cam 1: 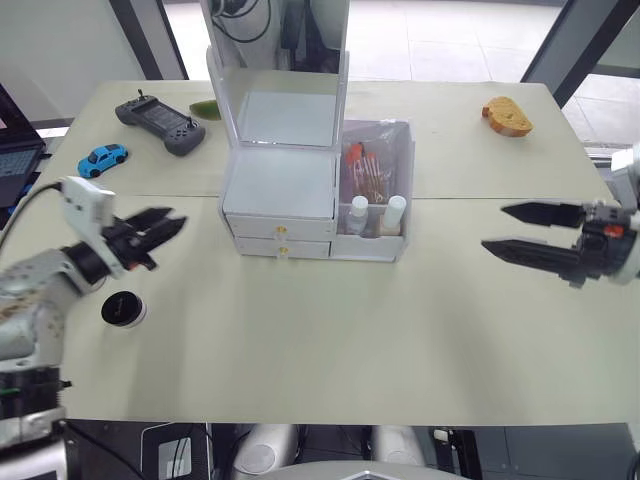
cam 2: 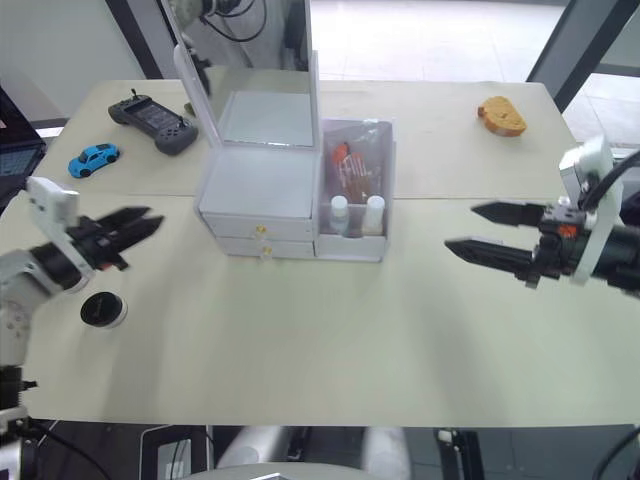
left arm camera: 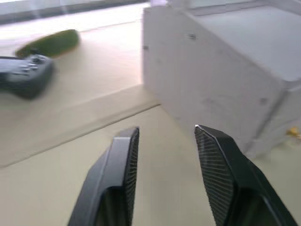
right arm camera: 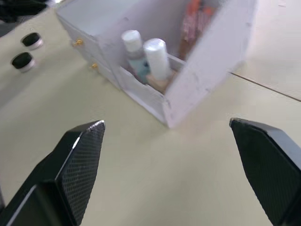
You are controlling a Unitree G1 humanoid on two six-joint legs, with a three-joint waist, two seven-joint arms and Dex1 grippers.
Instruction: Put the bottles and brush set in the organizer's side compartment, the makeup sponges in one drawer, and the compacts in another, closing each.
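The white organizer [cam 1: 280, 185] stands mid-table with its mirror lid upright and both gold-knobbed drawers [cam 1: 280, 232] pushed in. Its side compartment [cam 1: 378, 238] holds the brush set [cam 1: 367, 170] and the two white-capped bottles [cam 1: 357, 212] at its front. Two black-topped compacts [right arm camera: 32, 40] lie on the table left of the organizer; one compact [cam 1: 122, 309] sits just below my left gripper [cam 1: 176, 223]. That gripper hovers open, pointing at the organizer's left side. My right gripper [cam 1: 494, 228] hangs wide open to the right of the side compartment. The makeup sponges are out of view.
A black game controller [cam 1: 160, 122], a blue toy car [cam 1: 102, 157] and a green object [cam 1: 205, 108] lie at the back left. An orange bread-like object [cam 1: 507, 116] sits at the back right. A laptop [cam 1: 15, 160] shows at the left edge.
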